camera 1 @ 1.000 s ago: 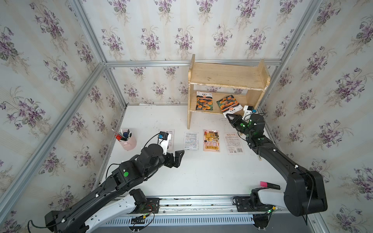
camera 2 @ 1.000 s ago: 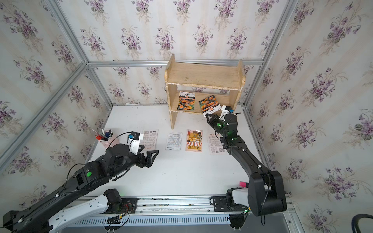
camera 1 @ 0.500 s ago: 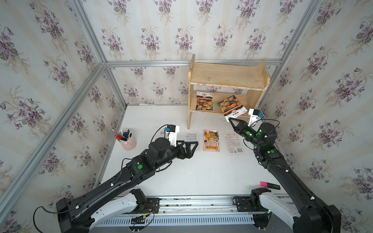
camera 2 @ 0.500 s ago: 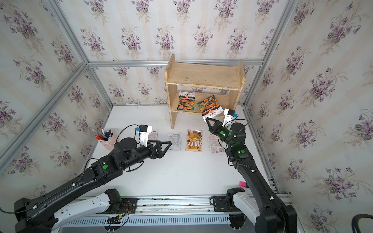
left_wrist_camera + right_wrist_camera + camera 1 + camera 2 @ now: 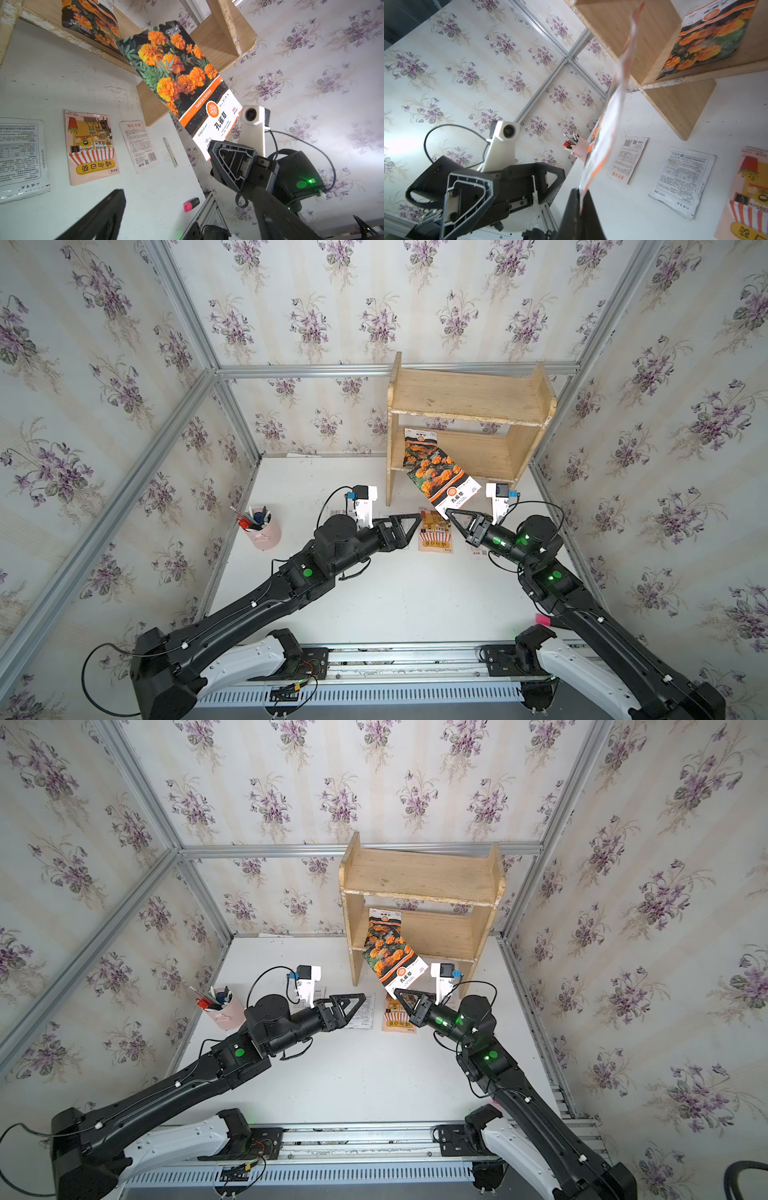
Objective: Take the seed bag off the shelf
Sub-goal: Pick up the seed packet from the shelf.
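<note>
While my left gripper (image 5: 415, 521) hangs wide open above the table's (image 5: 395, 605) middle, the seed bag (image 5: 441, 477) is off the shelf's (image 5: 465, 396) lower board, I judge, tilted in the air just before its front edge, one corner clenched in my right gripper (image 5: 449, 513). Setting it down remains.

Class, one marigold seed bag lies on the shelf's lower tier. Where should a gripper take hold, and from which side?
Probably best: pinch the seed bag at its near edge, which reaches the lower board's front lip. Come in from the open front of the shelf, level under the upper board: the bag lies flat, and side panels close both ends.
</note>
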`<control>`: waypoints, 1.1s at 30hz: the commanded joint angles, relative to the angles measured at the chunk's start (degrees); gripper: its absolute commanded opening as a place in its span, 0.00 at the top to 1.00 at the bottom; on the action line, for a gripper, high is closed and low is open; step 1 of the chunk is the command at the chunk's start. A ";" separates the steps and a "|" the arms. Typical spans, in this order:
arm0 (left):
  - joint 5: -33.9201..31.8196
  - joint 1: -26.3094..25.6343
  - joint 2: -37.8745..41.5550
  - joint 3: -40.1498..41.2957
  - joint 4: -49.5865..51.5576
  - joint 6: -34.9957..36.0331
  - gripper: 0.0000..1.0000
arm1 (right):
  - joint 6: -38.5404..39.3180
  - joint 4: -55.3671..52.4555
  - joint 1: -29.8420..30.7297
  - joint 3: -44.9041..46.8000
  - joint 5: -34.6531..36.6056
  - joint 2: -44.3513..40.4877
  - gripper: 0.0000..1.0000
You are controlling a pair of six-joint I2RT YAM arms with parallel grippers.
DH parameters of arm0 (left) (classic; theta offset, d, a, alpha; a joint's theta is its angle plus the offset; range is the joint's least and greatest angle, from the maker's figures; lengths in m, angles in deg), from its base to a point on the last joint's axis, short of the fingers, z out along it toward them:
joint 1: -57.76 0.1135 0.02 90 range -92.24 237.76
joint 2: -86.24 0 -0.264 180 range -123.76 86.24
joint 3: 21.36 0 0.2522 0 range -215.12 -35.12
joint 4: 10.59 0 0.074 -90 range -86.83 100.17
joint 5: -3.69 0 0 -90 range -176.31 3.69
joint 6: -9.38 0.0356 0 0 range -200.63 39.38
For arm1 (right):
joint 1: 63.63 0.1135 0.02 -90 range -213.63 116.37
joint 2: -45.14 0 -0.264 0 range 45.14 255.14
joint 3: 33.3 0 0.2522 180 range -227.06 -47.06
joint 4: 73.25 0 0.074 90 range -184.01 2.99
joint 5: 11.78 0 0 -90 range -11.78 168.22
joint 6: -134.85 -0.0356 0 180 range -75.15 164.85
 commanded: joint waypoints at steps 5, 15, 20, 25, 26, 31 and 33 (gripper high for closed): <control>2.06 2.76 -2.79 4.06 -13.37 -3.33 0.02 | 0.90 3.96 8.42 2.01 2.44 -1.29 1.00; 4.76 4.76 -6.72 4.72 -18.79 -5.45 0.18 | 0.61 5.36 14.23 4.55 4.62 -0.81 1.00; 5.11 5.55 -6.14 4.72 -17.67 -6.14 0.52 | 1.51 4.14 14.88 4.77 6.99 -0.89 1.00; 5.85 6.27 -5.16 4.55 -15.97 -5.81 0.74 | 1.51 4.74 14.97 5.25 7.09 -0.26 1.00; 6.21 6.54 -5.02 4.48 -15.85 -5.80 0.77 | 1.51 4.75 14.97 5.25 7.12 -0.14 1.00; 8.01 7.35 -4.10 4.02 -14.72 -4.56 0.85 | 1.42 5.19 15.29 5.25 6.97 0.38 1.00; 8.53 7.48 -3.73 3.85 -14.17 -4.12 0.89 | 1.34 5.36 15.32 5.26 6.94 0.41 1.00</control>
